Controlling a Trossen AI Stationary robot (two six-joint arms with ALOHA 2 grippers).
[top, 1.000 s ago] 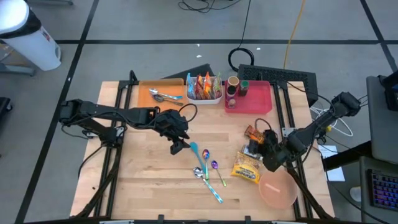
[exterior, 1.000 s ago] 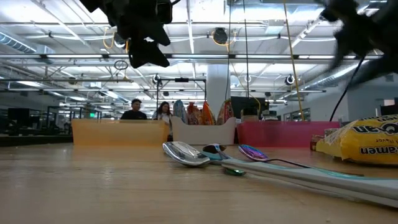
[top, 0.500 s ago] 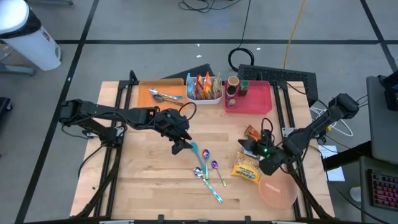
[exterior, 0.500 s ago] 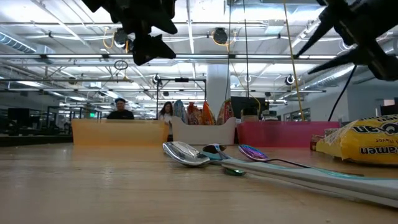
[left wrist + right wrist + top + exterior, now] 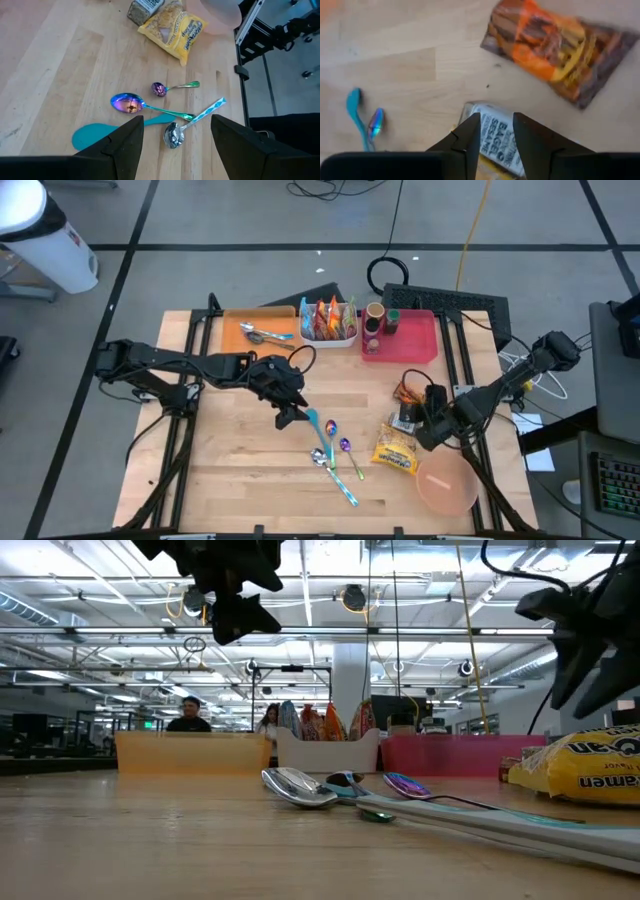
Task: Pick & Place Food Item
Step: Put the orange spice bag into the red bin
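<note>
From the high view, your right gripper (image 5: 414, 417) sits over the right part of the wooden table (image 5: 240, 470), above a small grey-and-white seasoning jar (image 5: 404, 416). That jar lies between the orange-brown snack bag (image 5: 408, 392) and the yellow ramen bag (image 5: 396, 450), just beside both, with the translucent pink bowl (image 5: 446, 488) nearer the front edge. Your left gripper (image 5: 288, 415) hangs near the cluster of iridescent and teal spoons (image 5: 334, 450).

The low view shows the yellow ramen bag (image 5: 585, 768) lying flat and the right arm dark above it.

In the left wrist view, your left fingers (image 5: 122, 140) stand clearly apart, holding nothing, over the spoons (image 5: 150, 112).

In the right wrist view, the fingers (image 5: 470, 132) are narrowed but parted, a gap showing between them, poised over the seasoning jar (image 5: 497, 142); nothing is gripped. Judge it rigid, thick and of some weight, likely slick: grip across the body, since its sides offer a firm hold.
</note>
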